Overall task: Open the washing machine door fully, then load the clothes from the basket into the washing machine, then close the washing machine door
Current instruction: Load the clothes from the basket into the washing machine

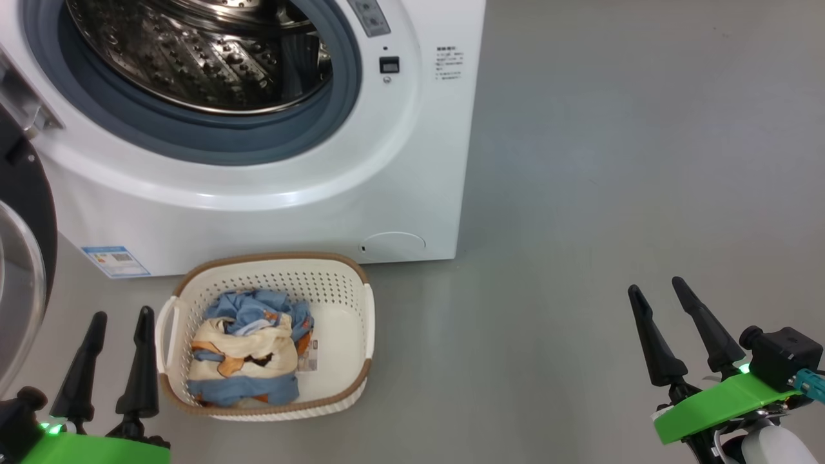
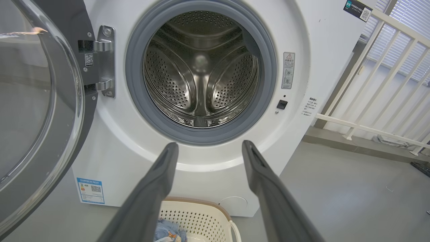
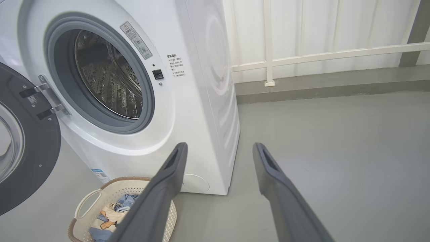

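The white washing machine fills the upper left of the head view, its steel drum bare inside the grey gasket. Its door stands swung open at the far left, also seen as the door in the left wrist view and the door in the right wrist view. On the floor in front sits the cream basket holding the bundled blue and cream clothes. My left gripper is open just left of the basket. My right gripper is open far to the right, over bare floor.
Grey floor stretches to the right of the machine. A white railing and a low grey kerb run behind it. The open door takes up the room left of the basket.
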`<state>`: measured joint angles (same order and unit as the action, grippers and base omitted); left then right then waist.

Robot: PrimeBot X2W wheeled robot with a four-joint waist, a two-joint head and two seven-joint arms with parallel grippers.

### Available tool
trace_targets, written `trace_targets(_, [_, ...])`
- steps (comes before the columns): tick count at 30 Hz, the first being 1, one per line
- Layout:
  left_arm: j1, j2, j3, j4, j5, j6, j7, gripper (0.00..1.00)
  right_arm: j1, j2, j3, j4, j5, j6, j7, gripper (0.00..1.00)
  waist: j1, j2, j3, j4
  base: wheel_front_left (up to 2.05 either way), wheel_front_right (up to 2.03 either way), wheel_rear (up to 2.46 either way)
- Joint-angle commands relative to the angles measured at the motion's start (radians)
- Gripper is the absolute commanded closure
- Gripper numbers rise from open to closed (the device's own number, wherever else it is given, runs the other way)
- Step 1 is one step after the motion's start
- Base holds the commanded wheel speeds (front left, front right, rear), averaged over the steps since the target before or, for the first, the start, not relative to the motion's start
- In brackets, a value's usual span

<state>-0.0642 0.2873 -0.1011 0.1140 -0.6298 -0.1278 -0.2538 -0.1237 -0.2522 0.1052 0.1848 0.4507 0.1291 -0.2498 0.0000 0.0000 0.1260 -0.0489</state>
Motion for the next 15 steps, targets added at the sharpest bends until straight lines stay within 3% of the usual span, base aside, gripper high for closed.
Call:
trace_targets(1, [-0.02, 0.038, 0.033, -0.019, -0.013, -0.003, -0.008, 0.0, -0.001, -0.013, 0.02, -0.025, -0.005, 0.002, -0.012, 0.0, 0.0, 0.0, 0.001, 0.001, 0.82, -1.41, 0.6])
trace_targets(15, [-0.032, 0.048, 0.023, -0.019, -0.025, -0.003, -0.008, 0.0, -0.01, -0.009, 0.03, -0.026, -0.007, 0.002, -0.012, 0.0, 0.0, 0.0, 0.015, 0.006, 0.87, -1.44, 0.57])
